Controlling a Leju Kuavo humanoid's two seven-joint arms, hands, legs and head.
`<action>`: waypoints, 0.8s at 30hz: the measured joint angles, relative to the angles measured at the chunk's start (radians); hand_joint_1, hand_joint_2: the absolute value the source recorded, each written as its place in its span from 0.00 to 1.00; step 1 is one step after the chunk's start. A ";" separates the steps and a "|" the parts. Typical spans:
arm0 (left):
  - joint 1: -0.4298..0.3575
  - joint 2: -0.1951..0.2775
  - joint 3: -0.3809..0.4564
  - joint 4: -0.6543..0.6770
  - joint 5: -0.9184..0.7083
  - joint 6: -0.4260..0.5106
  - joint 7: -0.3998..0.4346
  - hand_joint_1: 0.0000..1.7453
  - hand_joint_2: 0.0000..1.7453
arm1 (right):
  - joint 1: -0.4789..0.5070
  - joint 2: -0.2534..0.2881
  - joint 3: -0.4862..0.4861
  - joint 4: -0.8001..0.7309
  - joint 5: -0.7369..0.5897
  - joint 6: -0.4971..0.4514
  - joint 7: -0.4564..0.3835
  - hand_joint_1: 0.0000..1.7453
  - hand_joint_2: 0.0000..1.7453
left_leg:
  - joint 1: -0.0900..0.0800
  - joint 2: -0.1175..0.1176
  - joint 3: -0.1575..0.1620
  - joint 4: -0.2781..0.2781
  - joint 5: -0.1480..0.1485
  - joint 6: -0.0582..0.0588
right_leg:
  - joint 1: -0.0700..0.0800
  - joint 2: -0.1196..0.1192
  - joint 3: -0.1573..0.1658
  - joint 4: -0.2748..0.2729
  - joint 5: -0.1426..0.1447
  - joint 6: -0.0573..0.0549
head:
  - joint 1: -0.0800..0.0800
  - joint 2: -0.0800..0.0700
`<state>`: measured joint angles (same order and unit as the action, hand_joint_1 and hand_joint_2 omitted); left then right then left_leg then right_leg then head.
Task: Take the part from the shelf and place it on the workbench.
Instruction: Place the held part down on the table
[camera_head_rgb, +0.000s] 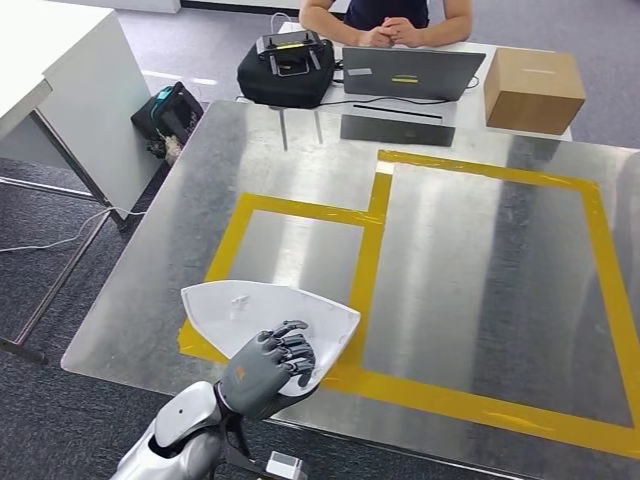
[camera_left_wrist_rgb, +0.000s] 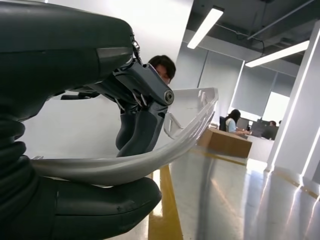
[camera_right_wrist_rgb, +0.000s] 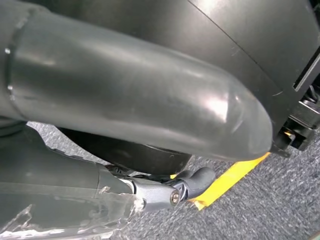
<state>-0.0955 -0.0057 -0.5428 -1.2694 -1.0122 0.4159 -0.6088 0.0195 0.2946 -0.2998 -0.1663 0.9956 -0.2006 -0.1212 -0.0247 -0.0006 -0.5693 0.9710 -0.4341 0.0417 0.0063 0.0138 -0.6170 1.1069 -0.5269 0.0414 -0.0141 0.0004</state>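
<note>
The white curved shell part (camera_head_rgb: 256, 312) is in my left hand (camera_head_rgb: 275, 362), low over the front left corner of the steel workbench (camera_head_rgb: 468, 280). It hangs over the near edge of the smaller yellow-taped rectangle (camera_head_rgb: 370, 250). In the left wrist view the thumb (camera_left_wrist_rgb: 94, 205) presses under the part's rim (camera_left_wrist_rgb: 124, 167) and the dark fingers (camera_left_wrist_rgb: 139, 125) lie on its upper face. Whether the part touches the bench I cannot tell. My right hand (camera_right_wrist_rgb: 151, 110) hangs over grey carpet, thumb and a dark finger (camera_right_wrist_rgb: 192, 182) apart, holding nothing.
A person sits at the far side behind a laptop (camera_head_rgb: 407, 72). A black bag (camera_head_rgb: 287, 68) and a cardboard box (camera_head_rgb: 533, 90) stand beside it. A white table (camera_head_rgb: 68, 90) is to the left, with a black case (camera_head_rgb: 170, 112) on the floor.
</note>
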 joint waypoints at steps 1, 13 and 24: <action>0.000 -0.001 0.000 0.001 0.000 -0.002 0.000 1.00 1.00 | 0.000 0.000 0.000 0.000 0.000 -0.001 0.000 0.00 0.00 | 0.000 0.000 0.002 -0.002 0.000 0.000 | 0.000 -0.002 -0.027 0.058 -0.028 0.004 | 0.003 0.000; 0.000 -0.001 0.001 0.006 0.007 -0.009 0.004 1.00 1.00 | -0.001 0.000 0.000 -0.001 0.002 0.000 0.000 0.00 0.00 | -0.007 -0.004 0.009 0.026 -0.025 -0.028 | -0.007 -0.001 0.037 -0.077 0.063 -0.015 | 0.000 0.000; 0.000 -0.002 0.000 0.012 -0.029 0.011 0.019 1.00 1.00 | -0.003 0.000 0.000 -0.001 0.011 0.004 0.002 0.00 0.00 | 0.037 -0.003 -0.028 0.064 0.005 -0.081 | -0.029 -0.001 0.042 -0.079 0.061 -0.010 | -0.012 0.000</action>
<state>-0.0960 -0.0073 -0.5429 -1.2570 -1.0411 0.4267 -0.5899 0.0169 0.2942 -0.2995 -0.1675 1.0063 -0.1963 -0.1196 0.0126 -0.0031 -0.5970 1.0346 -0.4295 -0.0394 -0.0227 0.0125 -0.5749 1.0281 -0.4659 0.0315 -0.0262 0.0004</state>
